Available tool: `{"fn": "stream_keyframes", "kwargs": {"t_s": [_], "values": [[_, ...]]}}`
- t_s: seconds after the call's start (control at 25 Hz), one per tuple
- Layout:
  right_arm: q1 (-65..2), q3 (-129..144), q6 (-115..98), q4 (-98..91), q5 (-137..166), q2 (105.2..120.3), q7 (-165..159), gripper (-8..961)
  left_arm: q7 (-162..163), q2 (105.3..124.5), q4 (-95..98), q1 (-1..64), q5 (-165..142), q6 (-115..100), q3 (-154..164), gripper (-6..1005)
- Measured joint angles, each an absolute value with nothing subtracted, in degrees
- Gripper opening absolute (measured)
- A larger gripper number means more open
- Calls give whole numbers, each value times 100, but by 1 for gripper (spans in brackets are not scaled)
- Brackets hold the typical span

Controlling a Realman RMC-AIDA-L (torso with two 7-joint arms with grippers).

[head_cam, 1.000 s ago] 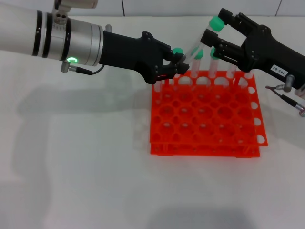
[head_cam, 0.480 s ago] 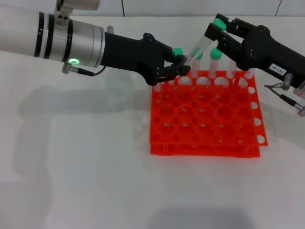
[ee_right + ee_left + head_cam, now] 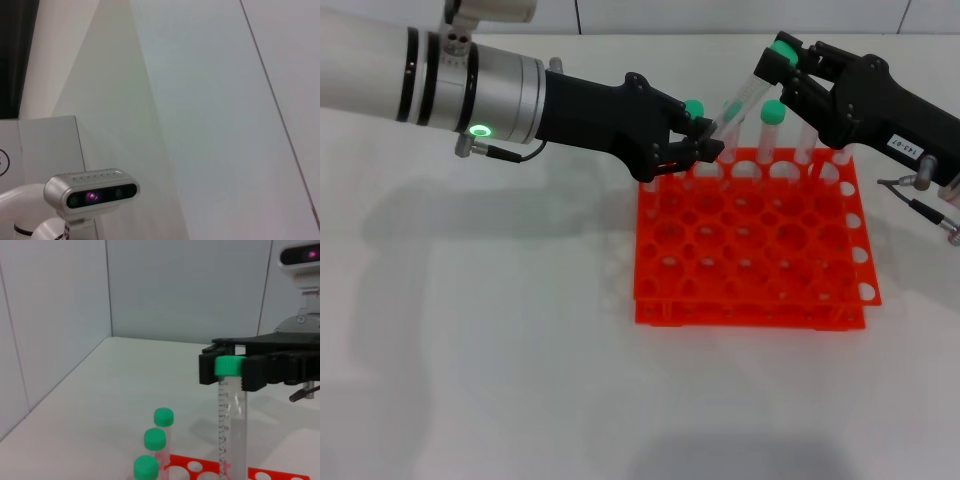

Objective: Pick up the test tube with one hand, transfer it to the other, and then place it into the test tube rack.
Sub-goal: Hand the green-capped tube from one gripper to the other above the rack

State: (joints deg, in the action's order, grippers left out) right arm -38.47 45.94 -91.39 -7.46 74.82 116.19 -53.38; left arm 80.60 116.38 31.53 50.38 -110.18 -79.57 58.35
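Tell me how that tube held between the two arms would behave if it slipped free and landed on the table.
The tube is a slim round cylinder, so on the bare white table it would probably roll. It looks clear and empty, so likely light, and stiff rather than bendy. The right end effector clamps only around the green cap, so the smooth body could swing or slip.

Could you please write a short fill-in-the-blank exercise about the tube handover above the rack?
1. The test tube has a cap of ____ colour.
2. The right hand grips the tube at its ____ end.
3. The left hand holds the tube's ____ end.
4. The test tube rack is coloured ____.

Missing words: green; capped; lower; orange-red
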Motion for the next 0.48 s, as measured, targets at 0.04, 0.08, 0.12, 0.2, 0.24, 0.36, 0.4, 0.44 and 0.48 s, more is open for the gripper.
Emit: {"fn": "stream_keyframes", "kwargs": {"t_s": [0.04, 0.08, 0.12, 0.2, 0.24, 0.36, 0.4, 0.44, 0.48], "values": [[-3845, 4594, -9139, -747, 7482, 11619, -5336, 259, 8125, 11643, 3174, 5038, -11036, -7944, 5839, 209], [-3844, 4597, -9139, -750, 7482, 11619, -5336, 259, 8196, 11653, 3208, 5038, -11060, -7936, 5841, 217], [-3844, 4604, -9138, -762, 7482, 11619, -5337, 259, 8327, 11668, 3274, 5034, -11107, -7936, 5843, 226], [-3842, 4613, -9140, -782, 7476, 11618, -5343, 259, 8603, 11736, 3488, 4997, -11193, -7929, 5849, 242], [-3840, 4618, -9140, -782, 7476, 11618, -5350, 258, 8754, 11782, 3621, 4969, -11230, -7928, 5854, 251], [-3829, 4620, -9146, -787, 7476, 11610, -5353, 258, 9091, 11880, 4012, 4875, -11371, -7940, 5924, 276], [-3827, 4620, -9149, -793, 7477, 11606, -5352, 258, 9232, 11905, 4169, 4825, -11393, -7948, 6007, 284], [-3826, 4621, -9152, -801, 7482, 11601, -5350, 258, 9336, 11911, 4259, 4794, -11399, -7952, 6073, 293], [-3825, 4621, -9154, -805, 7489, 11597, -5349, 258, 9494, 11912, 4409, 4738, -11400, -7959, 6172, 301]]}}
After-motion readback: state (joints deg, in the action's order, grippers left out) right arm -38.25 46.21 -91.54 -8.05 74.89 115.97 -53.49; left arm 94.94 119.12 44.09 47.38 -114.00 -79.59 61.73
